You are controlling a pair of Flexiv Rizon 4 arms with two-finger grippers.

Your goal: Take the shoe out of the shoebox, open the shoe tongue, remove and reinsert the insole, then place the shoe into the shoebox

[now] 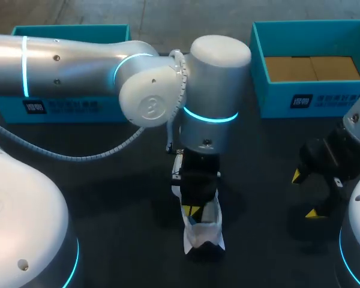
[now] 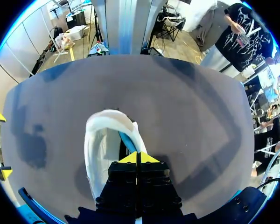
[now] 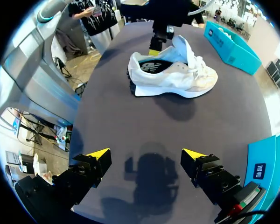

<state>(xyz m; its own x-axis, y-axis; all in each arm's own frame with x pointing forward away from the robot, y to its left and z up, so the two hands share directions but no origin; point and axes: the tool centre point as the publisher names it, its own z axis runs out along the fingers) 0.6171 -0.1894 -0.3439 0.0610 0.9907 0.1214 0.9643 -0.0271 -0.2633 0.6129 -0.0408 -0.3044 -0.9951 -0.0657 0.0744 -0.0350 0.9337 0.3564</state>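
Shoe (image 1: 203,233) stands on the bench (image 1: 108,180), six o'clock. My left tool (image 2: 136,157) is pinched closed inside its collar. My right tool (image 3: 145,153) is spread, at the shoe's three o'clock. Likely light with a soft upper, so I'd hold the stiffer heel.

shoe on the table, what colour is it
The shoe is white and cream; right wrist view shows it best.

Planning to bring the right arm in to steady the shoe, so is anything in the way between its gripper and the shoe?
Nothing visible. Only bare table lies between the right gripper and the shoe; the left gripper is at the shoe's far side.
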